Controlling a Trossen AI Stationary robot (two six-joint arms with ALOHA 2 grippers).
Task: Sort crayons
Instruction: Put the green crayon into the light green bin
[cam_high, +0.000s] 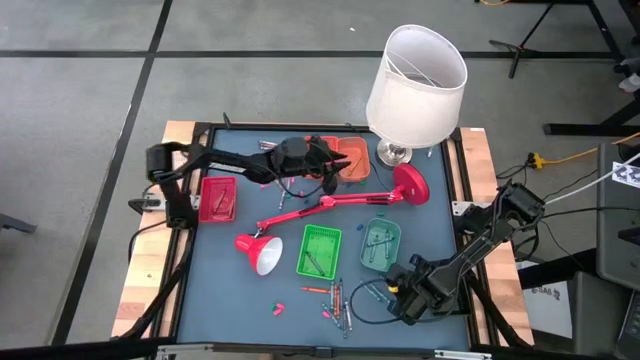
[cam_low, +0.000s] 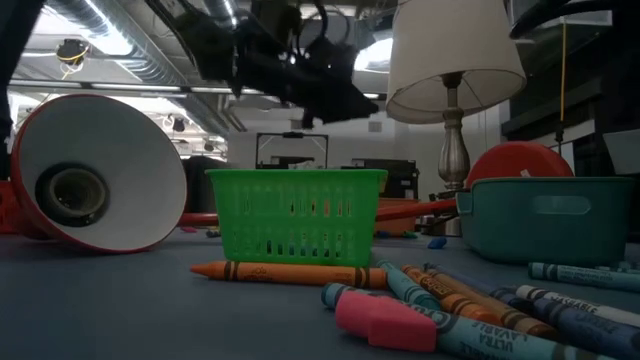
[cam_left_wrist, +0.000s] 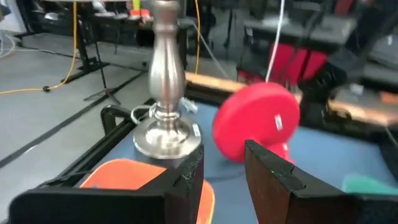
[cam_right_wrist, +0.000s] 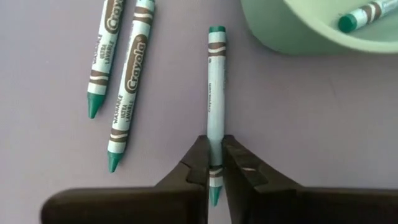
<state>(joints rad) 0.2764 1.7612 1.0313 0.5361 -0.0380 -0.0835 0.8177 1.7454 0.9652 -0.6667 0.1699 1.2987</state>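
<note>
Right gripper (cam_right_wrist: 214, 163) clamped on teal paper-wrapped crayon (cam_right_wrist: 215, 93) lying beside pale teal plastic tray (cam_right_wrist: 311, 28), apparently for sorting there; left gripper (cam_left_wrist: 222, 168) apart, moving.

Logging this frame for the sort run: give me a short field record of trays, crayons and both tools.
right tool: shut on a teal crayon, low on the table beside the teal tray
left tool: open, empty, above the orange tray near the lamp base
teal tray contents: one teal crayon visible in the right wrist view
loose nearby: two more teal crayons lying flat on the table
other trays: green basket, red tray
clutter: red desk lamp lying across the mat
</note>
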